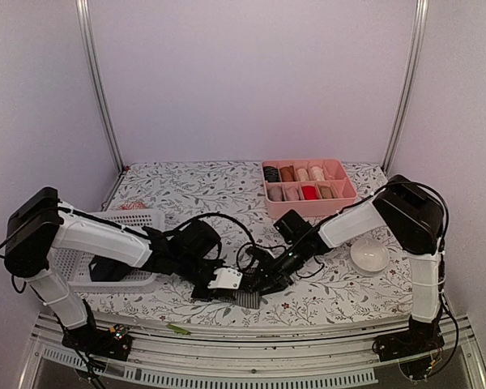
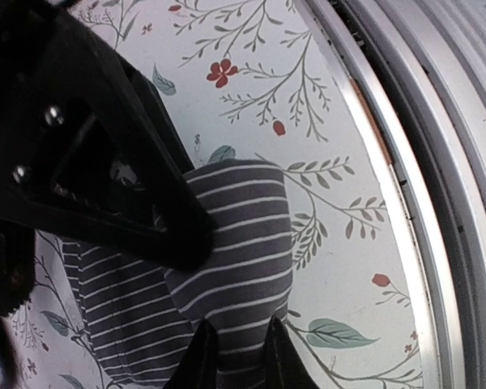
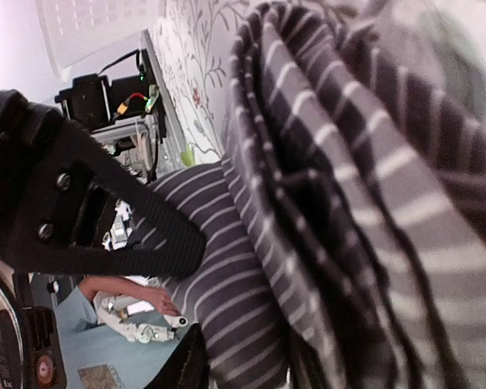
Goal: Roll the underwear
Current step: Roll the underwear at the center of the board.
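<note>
The grey-and-white striped underwear (image 1: 247,299) lies near the table's front edge, partly rolled into a bundle. In the left wrist view the striped underwear (image 2: 243,251) fills the middle, and my left gripper (image 2: 236,356) is shut on its folded end. In the right wrist view the striped underwear (image 3: 324,186) is bunched in thick folds, and my right gripper (image 3: 243,369) is partly open around a fold of it. Both grippers (image 1: 227,285) (image 1: 263,279) meet over the garment in the top view. Other rolled underwear sits in the pink divided tray (image 1: 350,183).
A white mesh basket (image 1: 138,219) with a dark garment stands at the left under my left arm. A white bowl (image 1: 369,255) sits at the right under my right arm. The table's metal front rail (image 2: 437,203) runs close beside the garment.
</note>
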`<state>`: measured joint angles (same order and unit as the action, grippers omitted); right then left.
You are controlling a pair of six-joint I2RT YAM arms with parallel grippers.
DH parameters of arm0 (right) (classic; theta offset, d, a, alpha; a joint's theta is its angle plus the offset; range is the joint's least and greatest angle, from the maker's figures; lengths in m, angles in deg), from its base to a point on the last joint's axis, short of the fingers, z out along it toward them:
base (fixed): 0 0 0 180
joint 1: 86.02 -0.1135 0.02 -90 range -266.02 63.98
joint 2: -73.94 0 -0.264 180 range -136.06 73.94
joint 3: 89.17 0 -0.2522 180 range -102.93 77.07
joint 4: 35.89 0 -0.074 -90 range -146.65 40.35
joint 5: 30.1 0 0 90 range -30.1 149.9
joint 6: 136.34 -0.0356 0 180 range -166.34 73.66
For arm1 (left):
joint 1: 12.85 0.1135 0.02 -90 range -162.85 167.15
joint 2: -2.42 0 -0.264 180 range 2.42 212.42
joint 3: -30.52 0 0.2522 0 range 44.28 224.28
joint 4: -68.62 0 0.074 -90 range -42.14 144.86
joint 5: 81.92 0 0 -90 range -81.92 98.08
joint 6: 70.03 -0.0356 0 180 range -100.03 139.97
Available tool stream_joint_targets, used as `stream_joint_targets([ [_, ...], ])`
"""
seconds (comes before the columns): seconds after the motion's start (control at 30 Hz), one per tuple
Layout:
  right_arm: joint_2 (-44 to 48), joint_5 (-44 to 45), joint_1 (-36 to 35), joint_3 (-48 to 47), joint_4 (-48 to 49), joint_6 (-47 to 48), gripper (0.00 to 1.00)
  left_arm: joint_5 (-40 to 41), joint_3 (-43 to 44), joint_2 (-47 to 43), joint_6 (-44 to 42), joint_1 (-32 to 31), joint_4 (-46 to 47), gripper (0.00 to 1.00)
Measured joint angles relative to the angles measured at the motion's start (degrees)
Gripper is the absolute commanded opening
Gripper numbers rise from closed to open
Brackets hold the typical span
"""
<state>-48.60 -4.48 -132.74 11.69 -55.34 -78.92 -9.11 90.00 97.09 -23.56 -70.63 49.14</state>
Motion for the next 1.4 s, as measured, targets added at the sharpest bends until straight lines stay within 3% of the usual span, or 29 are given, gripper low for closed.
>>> stream_joint_targets([
  [0.2,17.7,13.8,2.4,8.0,-0.6,4.3,0.60,-12.6,10.7,6.9,-2.2,7.5,-16.8,0.00],
  [0.4,31.2,27.7,0.2,14.5,-1.5,12.8,0.71,-27.5,29.2,23.6,-8.2,13.4,-38.3,0.00],
  [0.6,31.8,39.8,-9.4,14.0,-2.7,23.9,0.73,-39.2,42.9,37.6,-15.3,17.4,-58.2,0.00],
  [0.8,22.8,46.8,-15.1,6.2,-3.1,35.3,0.68,-43.0,48.3,43.5,-19.0,18.3,-68.3,0.00],
  [0.97,16.7,49.6,-16.7,3.4,-3.0,41.0,0.48,-43.5,49.2,44.9,-19.9,18.3,-71.7,0.00],
  [1.1,14.8,50.6,-17.0,3.0,-3.3,43.9,0.03,-43.4,49.2,45.0,-20.0,18.3,-72.5,0.04],
  [1.2,14.8,50.5,-17.3,2.7,-3.3,44.6,0.00,-43.2,49.2,45.0,-19.9,18.5,-72.8,0.19],
  [1.3,14.9,49.4,-17.3,2.6,-3.4,44.0,0.00,-43.2,49.1,44.7,-19.2,19.0,-72.5,0.40],
  [1.4,14.9,47.0,-16.8,2.7,-3.3,41.6,0.00,-42.3,48.5,42.6,-17.0,19.7,-70.6,0.47],
])
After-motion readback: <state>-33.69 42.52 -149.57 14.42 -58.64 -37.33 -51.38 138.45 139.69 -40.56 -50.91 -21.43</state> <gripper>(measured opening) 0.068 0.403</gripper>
